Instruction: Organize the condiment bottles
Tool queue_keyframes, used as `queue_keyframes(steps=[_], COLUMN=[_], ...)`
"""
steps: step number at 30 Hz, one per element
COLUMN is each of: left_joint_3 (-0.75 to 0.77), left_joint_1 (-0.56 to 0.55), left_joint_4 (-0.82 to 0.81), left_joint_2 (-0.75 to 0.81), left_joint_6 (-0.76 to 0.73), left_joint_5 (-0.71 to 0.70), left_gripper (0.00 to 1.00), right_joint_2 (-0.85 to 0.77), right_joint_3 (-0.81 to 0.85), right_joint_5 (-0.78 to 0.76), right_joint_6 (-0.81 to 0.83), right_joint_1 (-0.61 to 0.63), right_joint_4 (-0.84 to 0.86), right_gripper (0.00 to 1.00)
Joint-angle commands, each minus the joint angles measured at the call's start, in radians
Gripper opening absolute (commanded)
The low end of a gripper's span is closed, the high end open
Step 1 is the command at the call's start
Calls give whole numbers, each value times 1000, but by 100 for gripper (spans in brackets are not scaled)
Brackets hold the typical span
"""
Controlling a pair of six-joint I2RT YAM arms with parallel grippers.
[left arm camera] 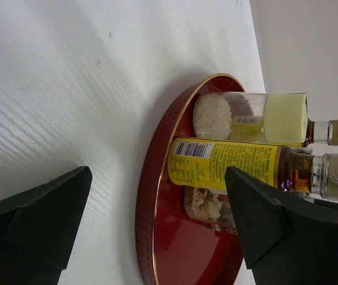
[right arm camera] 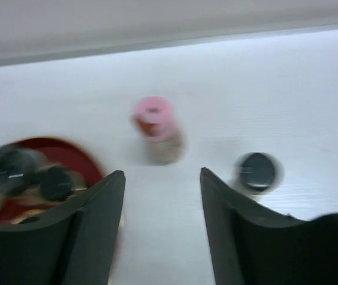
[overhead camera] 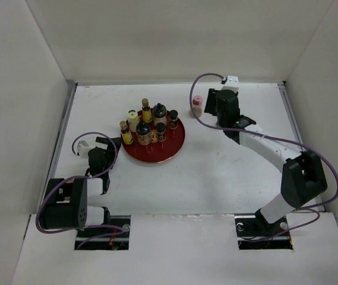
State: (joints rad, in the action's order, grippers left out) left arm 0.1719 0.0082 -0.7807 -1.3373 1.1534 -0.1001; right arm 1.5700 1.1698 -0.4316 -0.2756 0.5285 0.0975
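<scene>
Both open, empty: left gripper (left arm camera: pixel 158 172) beside tray (left arm camera: pixel 146 202), right gripper (right arm camera: pixel 162 173) near pink-capped bottle (right arm camera: pixel 157 127)

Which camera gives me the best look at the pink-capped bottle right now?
Right wrist: the pink-capped bottle sits mid-frame, whole, ahead of the open right claw, though blurred. Top external shows it sharp but tiny, off the red tray. Left wrist misses it.
</scene>
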Motion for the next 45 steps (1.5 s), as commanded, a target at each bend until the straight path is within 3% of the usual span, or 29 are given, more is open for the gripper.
queue_keyframes(steps=[1, 9, 14, 23, 27, 31, 36, 45], left_joint_3=[24, 14, -20, -25, -23, -28, -43, -55], left_joint_1=[3, 3, 32, 43, 45, 48, 69, 79], left_joint_4=[-37, -32, -16, 20, 18, 28, 23, 12], left_joint_2=[4, 36, 104, 113, 113, 130, 135, 159], left_joint_6=[-6, -12, -11, 2, 3, 2, 15, 31], left_joint_5=[2, -12, -55, -81, -76, -85, -85, -81], left_gripper=[100, 100, 100, 100, 100, 100, 100, 100], right_joint_2=[7, 145, 217, 249, 252, 207, 58, -116], right_joint_3=[13, 60, 94, 113, 119, 111, 34, -107], right_joint_5=[-76, -38, 27, 21, 17, 2, 5, 76], right_joint_6=[9, -34, -66, -54, -59, -45, -68, -89], right_joint_1=[-54, -160, -189, -204, -213, -209, -128, 191], right_joint_4=[-103, -122, -119, -68, -67, -81, -58, -7], right_gripper=[68, 78, 75, 60, 42, 35, 33, 34])
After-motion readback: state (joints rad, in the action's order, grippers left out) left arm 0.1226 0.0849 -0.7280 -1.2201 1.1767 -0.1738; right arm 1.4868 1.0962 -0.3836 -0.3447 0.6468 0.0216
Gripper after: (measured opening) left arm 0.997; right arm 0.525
